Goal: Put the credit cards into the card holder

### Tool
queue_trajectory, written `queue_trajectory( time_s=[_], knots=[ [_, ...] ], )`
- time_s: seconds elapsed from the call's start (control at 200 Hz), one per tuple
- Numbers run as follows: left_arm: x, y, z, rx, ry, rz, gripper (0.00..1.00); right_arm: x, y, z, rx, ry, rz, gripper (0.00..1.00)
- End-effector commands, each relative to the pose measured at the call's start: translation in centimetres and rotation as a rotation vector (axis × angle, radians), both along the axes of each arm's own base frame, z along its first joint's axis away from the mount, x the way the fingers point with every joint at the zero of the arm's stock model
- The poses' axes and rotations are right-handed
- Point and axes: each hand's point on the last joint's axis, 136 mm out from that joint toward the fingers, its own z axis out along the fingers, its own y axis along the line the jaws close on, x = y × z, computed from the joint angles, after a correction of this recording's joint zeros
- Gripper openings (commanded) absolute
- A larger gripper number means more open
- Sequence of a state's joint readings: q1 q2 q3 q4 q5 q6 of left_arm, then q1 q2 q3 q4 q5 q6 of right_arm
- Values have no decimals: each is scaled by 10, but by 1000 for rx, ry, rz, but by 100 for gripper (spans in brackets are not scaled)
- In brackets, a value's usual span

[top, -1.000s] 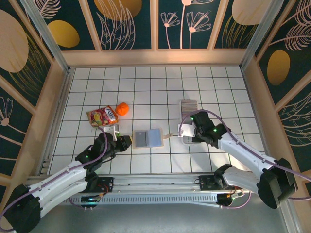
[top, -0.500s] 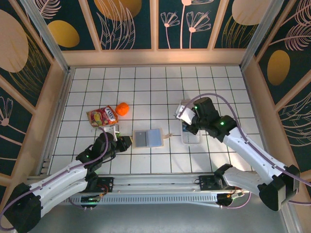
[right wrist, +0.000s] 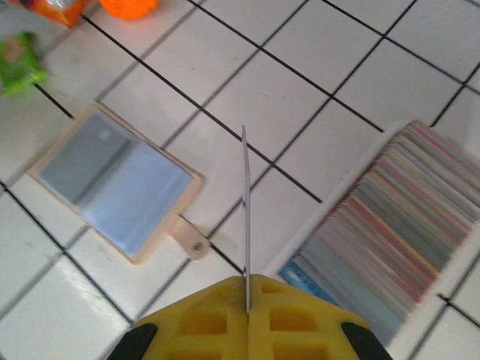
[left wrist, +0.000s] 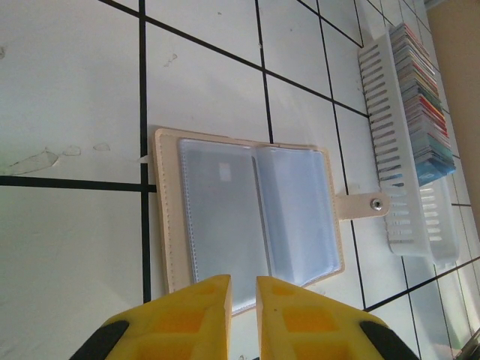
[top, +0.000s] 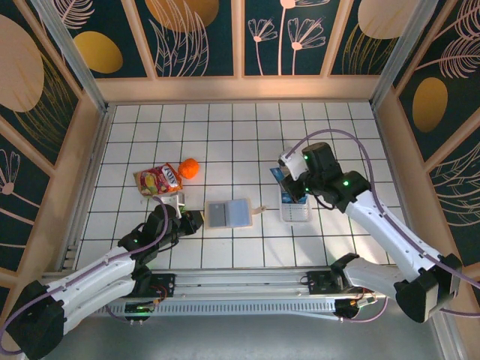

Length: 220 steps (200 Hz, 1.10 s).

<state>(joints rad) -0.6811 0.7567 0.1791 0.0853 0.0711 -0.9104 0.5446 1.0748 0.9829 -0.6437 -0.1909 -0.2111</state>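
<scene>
The card holder (top: pixel 229 214) lies open on the tiles, beige rim, grey-blue sleeves (left wrist: pixel 251 217) up, snap tab (right wrist: pixel 191 240) pointing right. My right gripper (top: pixel 289 174) hovers over the far end of the white tray (top: pixel 296 214) and is shut on one credit card (right wrist: pixel 245 202), seen edge-on. The other credit cards (right wrist: pixel 397 232) stand packed in a row in the tray (left wrist: pixel 394 187). My left gripper (top: pixel 195 220) rests just left of the holder, its yellow fingers (left wrist: pixel 202 307) a narrow gap apart with nothing between them.
An orange ball (top: pixel 189 168) and a red snack packet (top: pixel 157 180) lie left of the holder toward the back. Wooden walls ring the tiled floor. Bare tiles stretch between the holder and the tray and across the back.
My right gripper has risen from the near part of the tray toward its far end, pulling one card out. The left arm has not moved.
</scene>
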Motion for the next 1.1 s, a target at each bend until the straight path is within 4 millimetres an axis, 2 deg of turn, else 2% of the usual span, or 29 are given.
queue_trajectory(
  time_s=[0.0, 0.1, 0.24, 0.41, 0.546, 0.731, 0.961, 1.096],
  knots=[
    [3, -7, 14, -27, -14, -15, 16, -4, 15, 18, 228, 161, -102, 0],
    [3, -8, 12, -29, -2, -16, 16, -8, 36, 21, 432, 328, -179, 0],
    [2, -11, 10, -37, 13, -27, 16, -6, 42, 24, 669, 429, -322, 0],
    [2, -19, 13, -58, 22, -52, 15, -13, 54, 18, 792, 525, -340, 0],
    [3, -21, 9, -67, 33, -54, 15, -17, 63, -5, 740, 570, -350, 0],
    [3, -24, 4, -62, 55, -65, 14, -20, 78, -25, 667, 553, -332, 0],
    [9, -25, 4, -34, 52, -56, 12, -27, 110, -73, 512, 588, -294, 0],
    [12, -22, -1, -4, 59, -39, 9, -25, 125, -89, 499, 613, -274, 0]
  ],
)
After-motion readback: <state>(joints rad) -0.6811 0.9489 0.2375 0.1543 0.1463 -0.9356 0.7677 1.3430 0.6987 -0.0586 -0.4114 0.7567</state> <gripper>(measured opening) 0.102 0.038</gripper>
